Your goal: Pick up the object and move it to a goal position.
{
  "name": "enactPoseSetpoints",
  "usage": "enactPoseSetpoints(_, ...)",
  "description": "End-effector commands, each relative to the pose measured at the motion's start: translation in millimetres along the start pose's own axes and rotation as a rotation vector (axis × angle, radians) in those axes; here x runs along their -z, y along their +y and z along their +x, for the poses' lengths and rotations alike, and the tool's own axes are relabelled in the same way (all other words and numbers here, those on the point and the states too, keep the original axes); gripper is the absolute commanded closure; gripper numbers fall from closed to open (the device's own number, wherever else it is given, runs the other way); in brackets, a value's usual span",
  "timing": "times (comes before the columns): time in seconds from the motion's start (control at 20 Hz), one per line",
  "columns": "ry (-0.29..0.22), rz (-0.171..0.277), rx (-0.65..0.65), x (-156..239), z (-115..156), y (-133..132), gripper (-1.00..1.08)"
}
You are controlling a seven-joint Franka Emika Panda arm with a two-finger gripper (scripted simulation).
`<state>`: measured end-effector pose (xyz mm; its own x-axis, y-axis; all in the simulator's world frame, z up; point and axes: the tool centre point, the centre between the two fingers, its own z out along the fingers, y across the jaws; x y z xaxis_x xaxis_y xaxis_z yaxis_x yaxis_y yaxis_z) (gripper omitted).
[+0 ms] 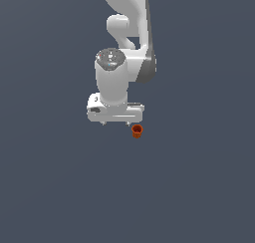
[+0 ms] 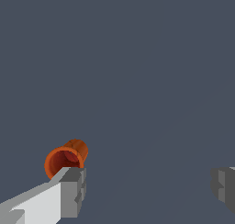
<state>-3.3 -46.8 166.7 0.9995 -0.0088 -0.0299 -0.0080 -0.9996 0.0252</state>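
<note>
1. One flat slate-grey desk (image 1: 50,187) is filling both views and lying under everything else; its surface is showing no markings in either picture.
2. One white arm (image 1: 130,18) is reaching down from the upper edge of the exterior view, its links bending above a rounded wrist housing (image 1: 113,80) with a grey cap, and it is ending in the wide crossbar of the end effector.
3. The end effector (image 1: 115,122) is pointing down at the desk with its jaws standing wide apart. In the wrist view one grey fingertip (image 2: 73,191) is sitting at one edge of the picture and the other fingertip (image 2: 223,187) at the opposite edge, with bare desk showing between them and nothing being held.
4. The object (image 1: 137,131), a tiny orange-red cup with a darker hollow, is lying just below the end effector and slightly off to the exterior view's right, outside the gap between the fingers. In the wrist view the object (image 2: 65,159) is sitting just beside the outer side of one fingertip, partly hidden behind it, with its open mouth facing the camera; whether it is touching that fingertip I cannot tell.
</note>
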Motion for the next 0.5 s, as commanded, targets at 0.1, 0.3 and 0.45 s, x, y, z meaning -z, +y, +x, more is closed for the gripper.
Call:
enactPoseSetpoints(0.1,0.001,0.0,0.014,-2.4,-0.7,-3.4,-0.92)
enactPoseSetpoints(0.3,0.004,0.001,0.059,-11.1,-3.4,-13.1,-0.92)
enactPoseSetpoints(0.45,0.008,0.002,0.116,-21.8,-7.5,-25.8,-0.92)
